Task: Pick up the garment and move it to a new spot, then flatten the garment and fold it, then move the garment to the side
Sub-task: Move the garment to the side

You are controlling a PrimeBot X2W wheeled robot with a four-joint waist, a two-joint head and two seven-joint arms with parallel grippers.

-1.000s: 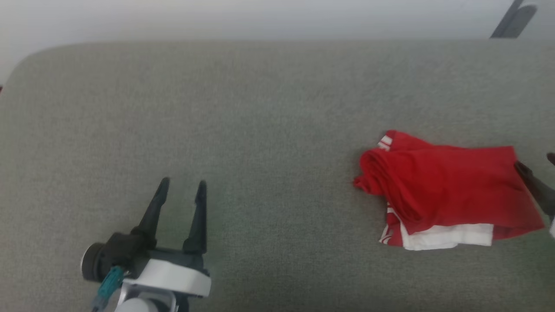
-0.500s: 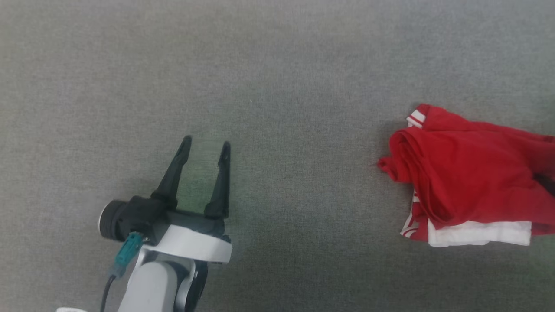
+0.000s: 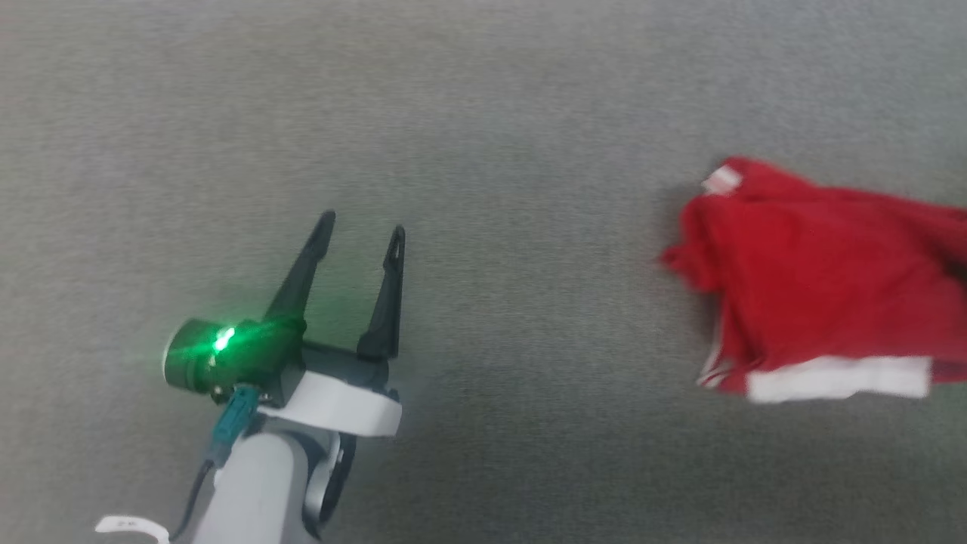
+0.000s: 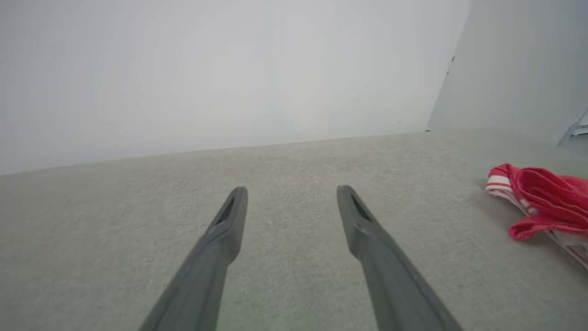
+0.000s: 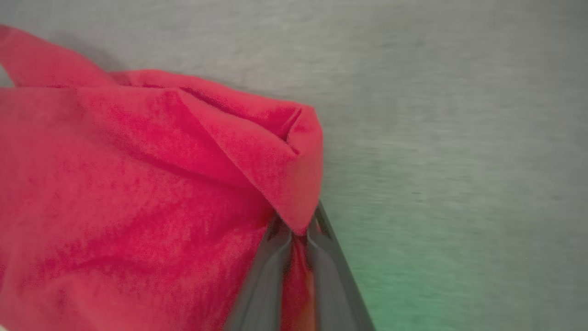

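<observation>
The garment (image 3: 823,291), a bunched red jersey with a white band along its near edge, lies on the grey surface at the right of the head view and runs off the right edge. In the left wrist view the garment (image 4: 546,202) shows at far right, with red-and-white striped trim. My left gripper (image 3: 363,230) stands open at the lower left, well away from the cloth, nothing between its fingers (image 4: 229,220). In the right wrist view my right gripper (image 5: 296,230) is shut on a fold of the garment (image 5: 138,184), red fabric pinched between the two dark fingers.
A grey fabric surface (image 3: 483,113) spreads under everything. A pale wall (image 4: 229,69) rises behind the far edge of the surface in the left wrist view. A green light glows on the left wrist (image 3: 219,340).
The head camera has tilted down, so the wall has left the picture. My right gripper has closed on the garment's right side. A green light has come on at the left wrist.
</observation>
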